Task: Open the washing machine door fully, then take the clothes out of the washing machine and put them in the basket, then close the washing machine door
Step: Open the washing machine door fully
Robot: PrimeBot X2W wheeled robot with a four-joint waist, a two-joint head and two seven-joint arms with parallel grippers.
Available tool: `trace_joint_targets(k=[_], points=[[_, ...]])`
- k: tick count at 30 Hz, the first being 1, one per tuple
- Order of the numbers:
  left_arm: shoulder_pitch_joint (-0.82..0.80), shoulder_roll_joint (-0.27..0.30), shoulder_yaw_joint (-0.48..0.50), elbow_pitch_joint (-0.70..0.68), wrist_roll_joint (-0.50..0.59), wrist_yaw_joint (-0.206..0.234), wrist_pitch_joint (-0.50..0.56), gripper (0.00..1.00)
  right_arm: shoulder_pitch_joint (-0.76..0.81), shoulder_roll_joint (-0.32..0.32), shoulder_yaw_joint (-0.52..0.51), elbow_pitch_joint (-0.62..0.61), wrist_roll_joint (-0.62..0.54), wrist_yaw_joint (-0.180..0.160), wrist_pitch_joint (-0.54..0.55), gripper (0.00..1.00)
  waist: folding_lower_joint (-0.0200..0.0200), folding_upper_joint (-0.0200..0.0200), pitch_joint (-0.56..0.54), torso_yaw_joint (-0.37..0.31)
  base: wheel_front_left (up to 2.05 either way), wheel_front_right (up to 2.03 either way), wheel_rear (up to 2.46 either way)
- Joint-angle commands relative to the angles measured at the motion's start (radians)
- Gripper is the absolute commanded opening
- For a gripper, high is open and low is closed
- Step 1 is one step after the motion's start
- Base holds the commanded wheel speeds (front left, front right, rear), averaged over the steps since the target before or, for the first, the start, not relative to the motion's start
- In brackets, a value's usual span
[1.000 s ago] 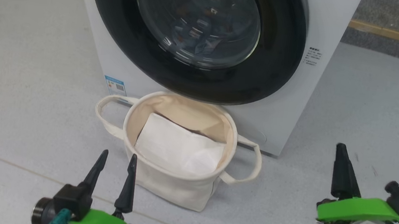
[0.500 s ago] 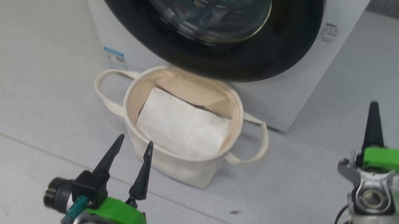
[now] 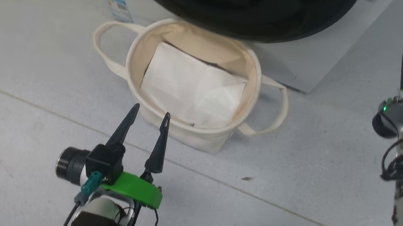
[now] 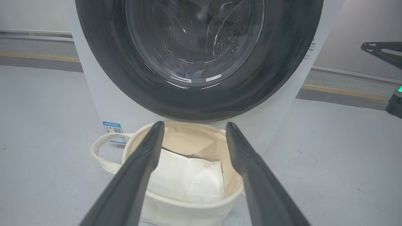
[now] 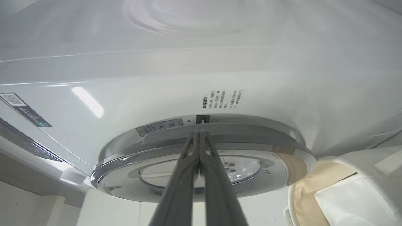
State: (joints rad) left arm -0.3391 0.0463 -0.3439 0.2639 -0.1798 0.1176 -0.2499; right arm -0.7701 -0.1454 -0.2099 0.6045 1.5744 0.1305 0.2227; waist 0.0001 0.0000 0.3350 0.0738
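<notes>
The right pincer (image 5: 199, 132) has moved across to the side edge of the washing machine door (image 4: 100, 37), fingers pressed flat together and holding nothing; whether the tips touch the rim I cannot tell. (The head camera has dipped too, so the washing machine (image 4: 103, 103) sliding up that view is no move of its own.) I judge the door-opening step is only starting. The machine stands on the floor, door slightly ajar; the clothes behind the glass are too dim to make out. The basket sits just before it, a white sheet (image 3: 189, 85) inside. The left pincer (image 3: 151, 110) hovers near the basket, spread wide and empty.
</notes>
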Motion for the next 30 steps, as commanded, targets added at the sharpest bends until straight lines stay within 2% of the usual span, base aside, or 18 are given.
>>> trace_joint_targets(k=[1, 7, 18, 30], points=[[-0.024, 0.004, 0.024, -0.029, -0.007, 0.008, -0.012, 1.00, -0.038, -0.004, 0.015, -0.027, 0.010, 0.000, 0.014, 0.00, -0.0001, 0.0000, 0.022, 0.010, 0.00, 0.00, 0.00], [-0.042, 0.004, -0.002, -0.024, -0.034, 0.021, -0.012, 1.00, -0.130, -0.043, -0.001, 0.063, 0.071, 0.000, 0.108, 0.00, -0.0001, 0.0000, 0.051, 0.031, 0.00, 0.00, 0.00], [-0.058, 0.004, -0.033, -0.004, -0.046, 0.035, -0.012, 1.00, -0.249, -0.106, -0.015, 0.193, 0.102, 0.000, 0.169, 0.00, -0.0001, 0.0000, 0.091, 0.069, 0.00, 0.00, 0.00], [-0.087, 0.004, -0.074, -0.014, -0.067, 0.051, -0.012, 1.00, -0.381, -0.125, 0.030, 0.304, 0.099, 0.000, 0.261, 0.00, -0.0001, 0.0000, 0.156, 0.091, 0.00, 0.00, 0.00]])
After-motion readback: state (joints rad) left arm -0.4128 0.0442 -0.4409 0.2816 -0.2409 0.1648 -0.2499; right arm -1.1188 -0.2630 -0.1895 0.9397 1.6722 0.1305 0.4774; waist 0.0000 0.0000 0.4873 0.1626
